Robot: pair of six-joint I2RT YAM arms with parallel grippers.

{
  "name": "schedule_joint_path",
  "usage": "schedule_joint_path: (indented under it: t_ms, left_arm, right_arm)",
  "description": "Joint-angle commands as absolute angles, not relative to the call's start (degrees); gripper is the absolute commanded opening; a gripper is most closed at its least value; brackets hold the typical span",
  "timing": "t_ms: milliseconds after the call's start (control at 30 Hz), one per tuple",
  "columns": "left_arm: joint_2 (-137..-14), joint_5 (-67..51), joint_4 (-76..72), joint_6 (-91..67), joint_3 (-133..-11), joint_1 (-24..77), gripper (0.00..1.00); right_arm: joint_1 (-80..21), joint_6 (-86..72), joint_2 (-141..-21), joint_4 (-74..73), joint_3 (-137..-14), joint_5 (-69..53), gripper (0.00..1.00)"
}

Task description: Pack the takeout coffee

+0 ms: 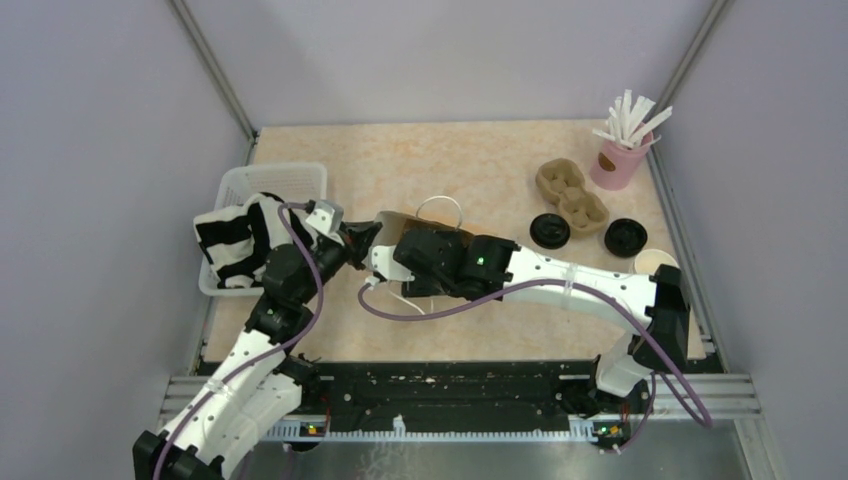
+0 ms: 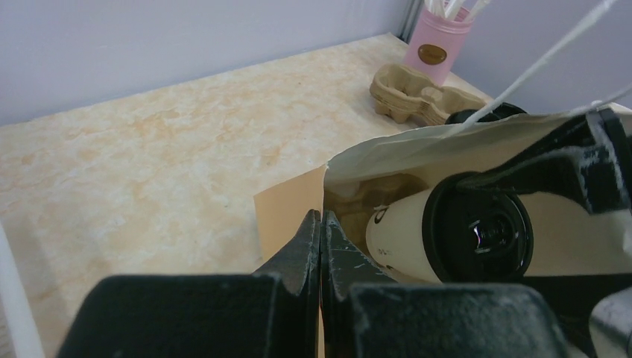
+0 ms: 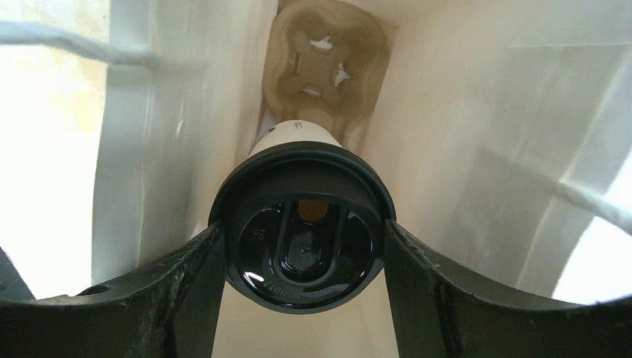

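Takeout coffee cup (image 3: 302,231) is sitting inside the brown paper bag (image 1: 395,220), lid facing the opening. The bag is standing upright in the middle of the table (image 1: 450,160).

Going from the left, a white basket (image 1: 290,178) is sitting by the wall with a striped cloth (image 1: 235,240) spilling over its edge. Next, the left gripper (image 2: 320,224) is pinching the bag's rim, fingers pressed tight together on the paper. The right gripper (image 3: 302,257) is reaching into the bag's mouth, its fingers clamping the cup's black lid from both sides. Deeper inside, a cardboard cup carrier (image 3: 324,52) is resting at the bottom.

Off to the right, a second carrier (image 1: 572,195) is lying on the table. A lidded cup (image 1: 549,231) and another lidded cup (image 1: 625,237) are standing just beside it. A pink cup of straws (image 1: 613,165) is standing behind, and a lidless cup (image 1: 655,262) is sitting nearest the right edge.
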State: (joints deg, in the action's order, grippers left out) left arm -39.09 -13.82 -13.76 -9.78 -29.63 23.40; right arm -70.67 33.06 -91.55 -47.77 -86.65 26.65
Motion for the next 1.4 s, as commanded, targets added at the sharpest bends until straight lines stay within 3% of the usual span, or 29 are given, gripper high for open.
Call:
schedule_joint_path:
  t_ms: [0, 267, 433, 667, 1067, 1367]
  left_arm:
    - [-37.9, -19.2, -22.0, -7.6, -26.1, 23.5, 0.00]
    - [-39.5, -22.7, -25.2, -4.6, -24.1, 23.5, 0.00]
    - [-42.8, -22.1, -22.5, -2.0, -29.0, 23.5, 0.00]
    - [-45.4, -21.3, -21.5, -1.7, -32.5, 23.5, 0.00]
    - [-44.6, -21.8, -20.8, -2.3, -32.5, 24.0, 0.00]
    - [-44.4, -20.9, -20.6, -0.5, -32.5, 25.6, 0.00]
  right_arm:
    - [-70.4, 34.0, -91.2, -45.1, -87.1, 29.2, 0.30]
    - [-70.1, 34.4, -92.9, -45.2, -85.8, 27.4, 0.30]
    - [-69.2, 33.7, -92.1, -48.3, -87.0, 26.9, 0.30]
    - [-67.1, 36.2, -87.0, -48.9, -85.2, 19.8, 0.29]
    - [-60.3, 35.8, -88.1, -53.2, -86.8, 9.1, 0.29]
    - [-59.7, 36.6, -94.9, -51.7, -91.3, 15.7, 0.29]
